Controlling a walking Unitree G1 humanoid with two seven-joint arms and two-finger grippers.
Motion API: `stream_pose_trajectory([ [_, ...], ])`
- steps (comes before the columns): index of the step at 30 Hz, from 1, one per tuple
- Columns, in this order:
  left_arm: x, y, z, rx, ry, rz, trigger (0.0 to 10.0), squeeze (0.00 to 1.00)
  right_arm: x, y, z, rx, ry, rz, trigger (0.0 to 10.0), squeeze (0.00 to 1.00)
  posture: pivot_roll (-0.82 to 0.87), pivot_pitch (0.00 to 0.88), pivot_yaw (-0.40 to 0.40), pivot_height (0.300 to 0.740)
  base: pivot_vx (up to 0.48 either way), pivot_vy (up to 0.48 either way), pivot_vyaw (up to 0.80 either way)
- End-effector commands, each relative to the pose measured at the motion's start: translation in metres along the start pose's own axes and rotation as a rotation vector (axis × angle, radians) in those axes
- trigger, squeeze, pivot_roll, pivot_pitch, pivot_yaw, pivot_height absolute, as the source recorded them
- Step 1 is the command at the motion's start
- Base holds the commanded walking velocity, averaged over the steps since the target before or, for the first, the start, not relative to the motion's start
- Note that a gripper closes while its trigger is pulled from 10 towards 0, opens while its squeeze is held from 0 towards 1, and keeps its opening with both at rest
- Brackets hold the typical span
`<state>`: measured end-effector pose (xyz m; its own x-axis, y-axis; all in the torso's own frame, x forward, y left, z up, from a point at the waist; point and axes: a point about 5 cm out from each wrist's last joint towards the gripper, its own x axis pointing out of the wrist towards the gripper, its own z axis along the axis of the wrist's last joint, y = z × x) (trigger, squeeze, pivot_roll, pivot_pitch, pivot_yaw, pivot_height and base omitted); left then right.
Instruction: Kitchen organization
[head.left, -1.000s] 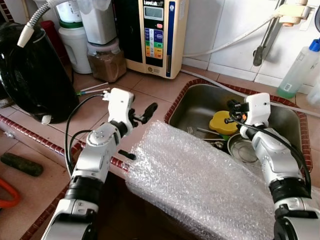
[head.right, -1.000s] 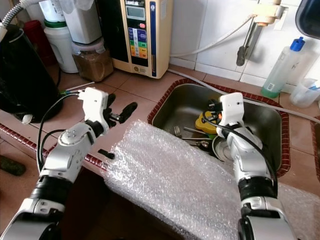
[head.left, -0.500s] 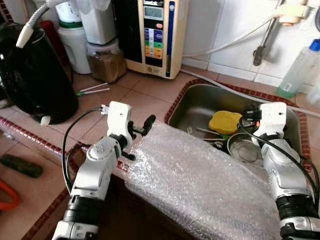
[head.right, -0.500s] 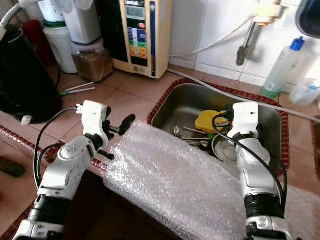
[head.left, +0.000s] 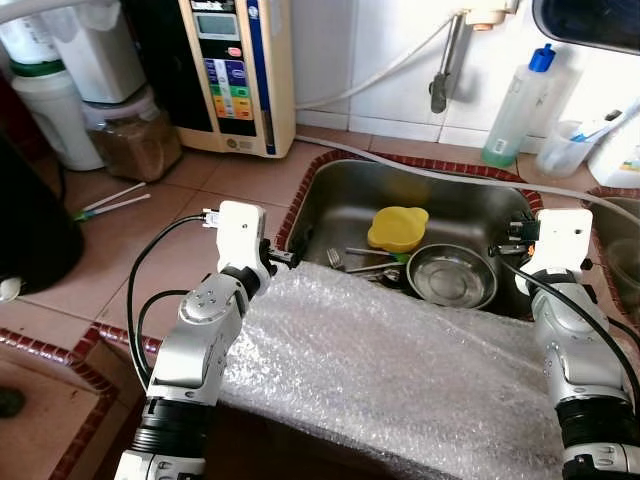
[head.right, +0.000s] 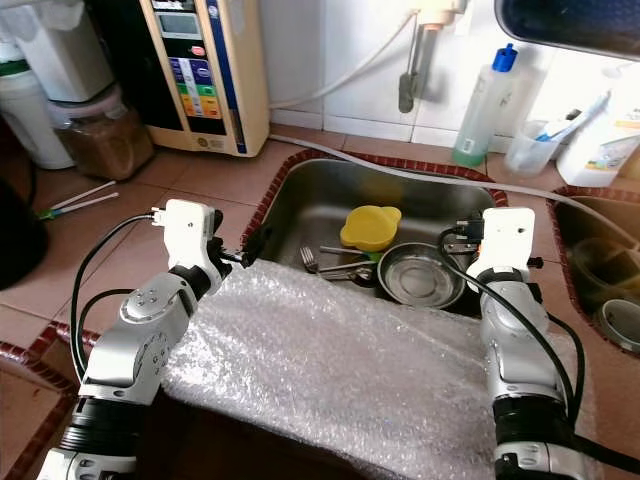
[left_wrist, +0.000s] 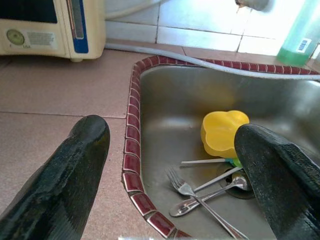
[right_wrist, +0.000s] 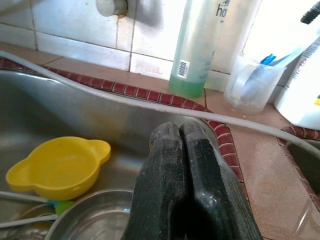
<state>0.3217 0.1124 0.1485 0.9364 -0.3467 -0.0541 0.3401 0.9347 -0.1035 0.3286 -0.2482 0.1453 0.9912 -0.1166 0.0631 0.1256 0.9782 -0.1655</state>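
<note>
- Left gripper (left_wrist: 170, 165): fingers spread wide, holding nothing, poised over the sink's near-left corner, just above the tiled rim.
- Right gripper (right_wrist: 182, 165): fingers pressed together, nothing between them, positioned at the sink's right end.
- Sink (head.left: 340, 205): steel basin with dark red tile border; it contains a yellow bowl (head.left: 397, 227), a steel bowl (head.left: 452, 277) beside it, and a fork (left_wrist: 192, 195) with other cutlery toward the left.
- Bubble wrap (head.left: 390, 375): sheet draped over the counter edge in front of the sink, between both arms.
- Soap bottle (head.left: 518, 105): upright behind the sink, near the tap (head.left: 446, 70).
- Water purifier (head.left: 228, 70): standing on the counter, left of the sink.
</note>
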Motion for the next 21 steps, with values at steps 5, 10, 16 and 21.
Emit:
stream_pose_trajectory([
  [5,-0.002,0.000,0.006,0.020,-0.028,0.055,10.0,0.00,0.002,-0.002,0.007,0.022,-0.022,-0.021,10.0,0.00,0.05,0.000,0.037,0.740,0.000,0.000,-0.77],
  [10,-0.004,-0.007,0.005,-0.016,0.009,0.014,10.0,0.00,0.002,0.001,0.006,0.031,-0.019,-0.018,10.0,0.00,0.05,0.000,0.037,0.740,0.000,0.000,-0.71],
  [16,-0.003,-0.009,0.007,-0.006,-0.003,0.034,10.0,0.00,0.003,0.006,0.009,0.042,-0.033,-0.012,10.0,0.00,0.05,0.000,0.037,0.740,0.000,0.000,-0.11],
  [21,-0.002,-0.006,0.010,-0.008,-0.004,0.041,10.0,0.00,0.004,0.011,0.010,0.049,-0.037,-0.002,10.0,0.00,0.05,0.000,0.033,0.740,0.000,0.000,0.00],
])
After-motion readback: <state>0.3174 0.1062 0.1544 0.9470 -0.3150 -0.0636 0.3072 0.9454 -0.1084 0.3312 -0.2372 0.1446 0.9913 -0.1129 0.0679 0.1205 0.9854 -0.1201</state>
